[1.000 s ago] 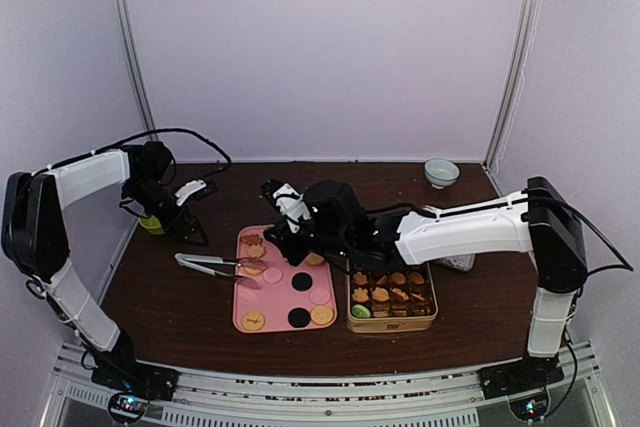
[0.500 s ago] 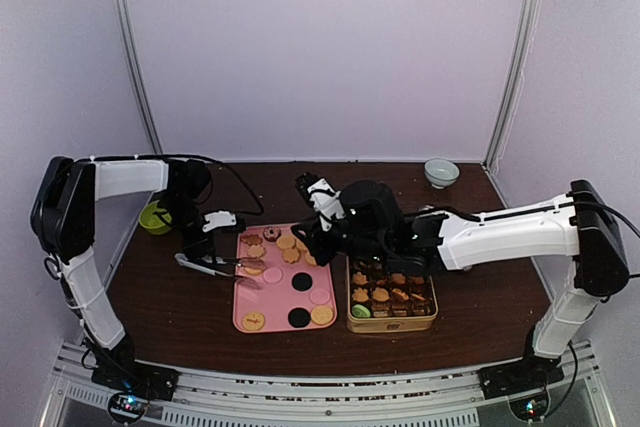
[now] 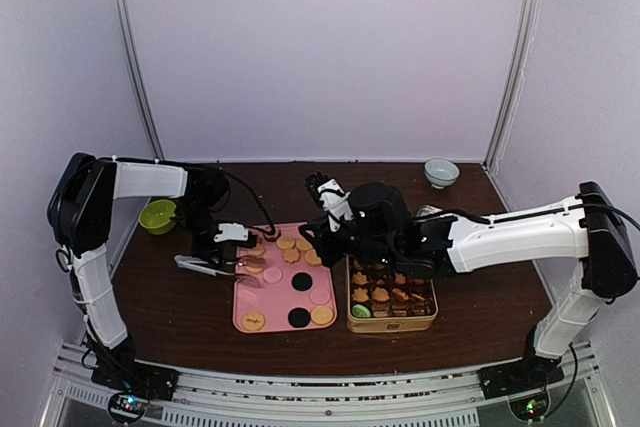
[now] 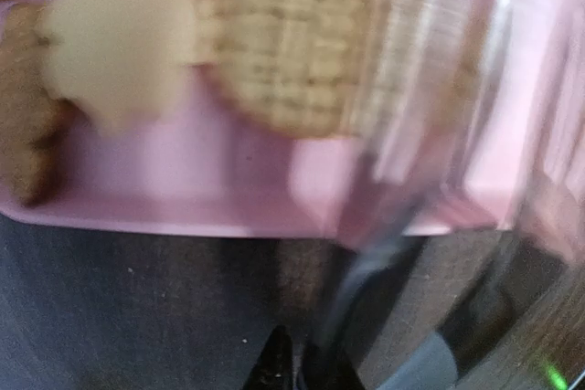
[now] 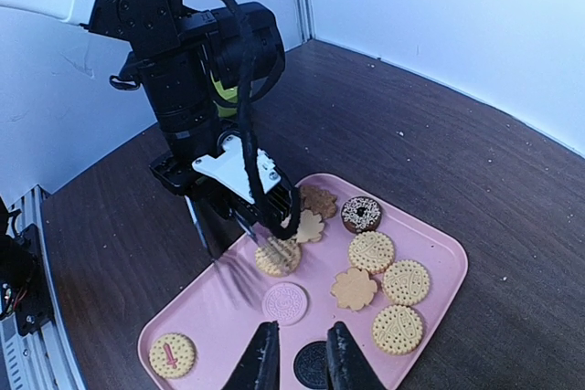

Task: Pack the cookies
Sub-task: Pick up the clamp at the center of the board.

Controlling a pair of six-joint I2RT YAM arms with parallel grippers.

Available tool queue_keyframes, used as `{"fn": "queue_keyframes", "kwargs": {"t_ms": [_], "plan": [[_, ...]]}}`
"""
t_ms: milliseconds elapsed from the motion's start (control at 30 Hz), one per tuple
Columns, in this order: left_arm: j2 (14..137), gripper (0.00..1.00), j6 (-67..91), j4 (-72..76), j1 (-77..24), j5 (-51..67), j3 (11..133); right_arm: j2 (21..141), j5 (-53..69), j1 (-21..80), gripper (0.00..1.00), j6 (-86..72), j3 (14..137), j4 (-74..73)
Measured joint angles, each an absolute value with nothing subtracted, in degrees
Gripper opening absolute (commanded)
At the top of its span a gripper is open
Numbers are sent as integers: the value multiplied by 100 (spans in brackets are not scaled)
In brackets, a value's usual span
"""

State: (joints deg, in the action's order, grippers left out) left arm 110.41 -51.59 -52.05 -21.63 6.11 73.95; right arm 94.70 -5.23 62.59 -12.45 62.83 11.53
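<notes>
Cookies point(image 5: 278, 256) lie loose on a pink tray point(image 5: 439, 258): tan round and flower ones, two pink discs point(image 5: 287, 302), two black discs point(image 5: 315, 364) and a sprinkled ring point(image 5: 362, 215). More cookies point(image 3: 390, 293) fill a gold tin point(image 3: 392, 327). My left gripper point(image 5: 265, 226) is down at the tray's left edge, shut on the metal tongs point(image 5: 224, 267), which are blurred. In the left wrist view its tips point(image 4: 306, 372) sit close together beside the tongs point(image 4: 366, 262). My right gripper point(image 5: 297, 358) hovers above the tray, narrowly open and holding nothing.
The tray point(image 3: 262, 299) lies mid-table with the tin to its right. The tongs point(image 3: 200, 265) stick out left of the tray. A green bowl point(image 3: 158, 215) stands at the left, a white bowl point(image 3: 441, 171) at the back right. Both arms reach toward the tray from opposite sides.
My left gripper moved from beside the green bowl down to the tongs and closed on them. The right arm shifted a little to the right, over the tray's upper part.
</notes>
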Motion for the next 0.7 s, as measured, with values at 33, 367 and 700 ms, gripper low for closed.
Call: {"fn": "queue_keyframes", "kwargs": {"t_ms": [33, 367, 700], "plan": [[11041, 2, -5183, -5218, -2174, 604, 7397, 9448, -521, 6259, 18, -1245, 6272, 1153], [10912, 0, -5037, -5398, -2187, 703, 7430, 9341, -519, 6259, 20, -1273, 6241, 1184], [9955, 0, -4480, -6864, -2187, 2436, 8980, 8927, -414, 6211, 33, -1667, 6112, 1562]]}}
